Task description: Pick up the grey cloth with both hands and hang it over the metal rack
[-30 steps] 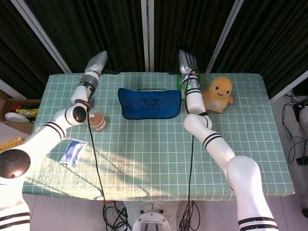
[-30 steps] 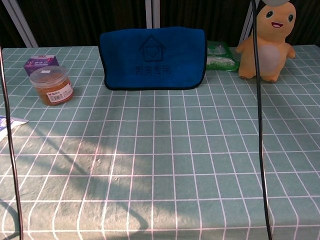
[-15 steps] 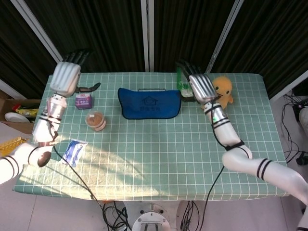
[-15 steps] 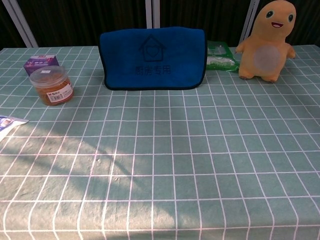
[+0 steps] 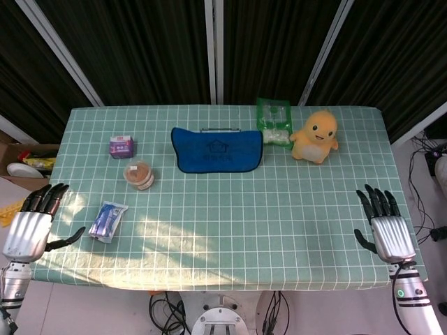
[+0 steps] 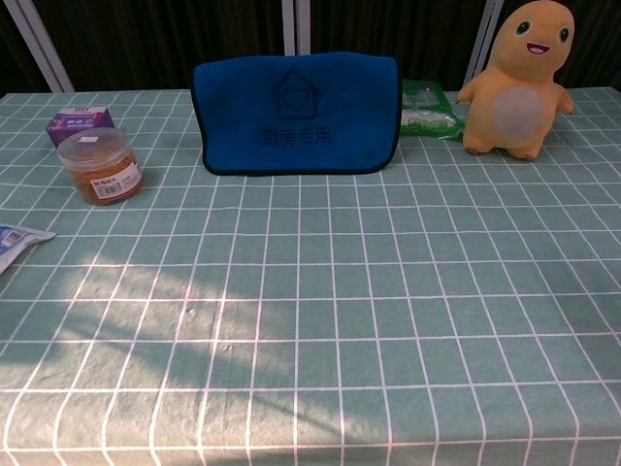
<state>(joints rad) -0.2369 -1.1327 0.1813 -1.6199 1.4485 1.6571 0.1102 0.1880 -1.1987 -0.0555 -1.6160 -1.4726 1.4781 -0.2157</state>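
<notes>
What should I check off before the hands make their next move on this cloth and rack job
1. Cloth draped on the rack: ok, hangs flat; it looks blue, not grey.
2. Metal rack upright: cannot tell, only its top bar shows.
3. Left hand free: ok, holds nothing, at the table's near edge.
4. Right hand free: ok, holds nothing.
5. Neighbours apart from the cloth: ok for the jar; the green packet sits close.

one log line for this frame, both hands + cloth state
left hand: open, near table edge | right hand: open, near table edge | cloth: blue, draped over rack | rack: top bar visible
</notes>
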